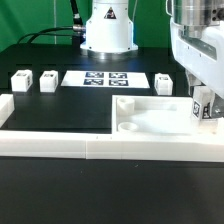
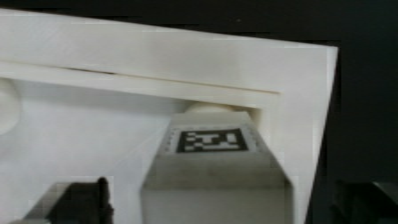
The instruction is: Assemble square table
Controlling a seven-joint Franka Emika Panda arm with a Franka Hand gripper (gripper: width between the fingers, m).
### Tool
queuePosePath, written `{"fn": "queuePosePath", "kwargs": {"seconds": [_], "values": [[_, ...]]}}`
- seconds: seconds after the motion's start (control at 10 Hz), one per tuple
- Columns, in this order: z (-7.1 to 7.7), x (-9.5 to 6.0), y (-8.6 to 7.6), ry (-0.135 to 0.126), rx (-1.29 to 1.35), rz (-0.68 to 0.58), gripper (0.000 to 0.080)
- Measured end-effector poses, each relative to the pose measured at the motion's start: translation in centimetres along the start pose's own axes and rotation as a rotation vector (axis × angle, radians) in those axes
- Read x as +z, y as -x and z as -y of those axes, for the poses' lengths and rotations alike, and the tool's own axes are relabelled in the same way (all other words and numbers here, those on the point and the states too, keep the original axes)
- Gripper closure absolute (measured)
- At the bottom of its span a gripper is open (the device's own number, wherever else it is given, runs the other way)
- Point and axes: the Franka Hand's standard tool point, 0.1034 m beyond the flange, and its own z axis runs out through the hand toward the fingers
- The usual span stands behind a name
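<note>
The square table's white slab (image 1: 150, 116) lies flat against the low front wall, recessed side up. A white leg block (image 1: 204, 111) with a black-and-white tag stands at the slab's corner on the exterior view's right. My gripper (image 1: 203, 99) hangs over this leg. In the wrist view the tagged leg (image 2: 214, 150) runs from between my fingers to the slab's rim (image 2: 160, 60). My gripper (image 2: 214, 208) is open: a dark finger (image 2: 80, 205) stands on each side of the leg, with a narrow gap to it.
Two loose leg blocks (image 1: 20, 82) (image 1: 47, 80) sit at the exterior view's left and a third (image 1: 164, 83) behind the slab. The marker board (image 1: 95, 78) lies in the middle before the robot base (image 1: 107, 35). The white border wall (image 1: 60, 140) runs along the front.
</note>
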Motion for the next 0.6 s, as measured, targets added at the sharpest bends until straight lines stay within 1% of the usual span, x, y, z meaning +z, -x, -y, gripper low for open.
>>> {"fn": "queuePosePath", "kwargs": {"seconds": [0.1,0.6], "values": [[-0.01,0.01,-0.06,0.0,-0.06,-0.001,0.0159],[-0.01,0.01,-0.06,0.0,-0.06,-0.001,0.015]]}}
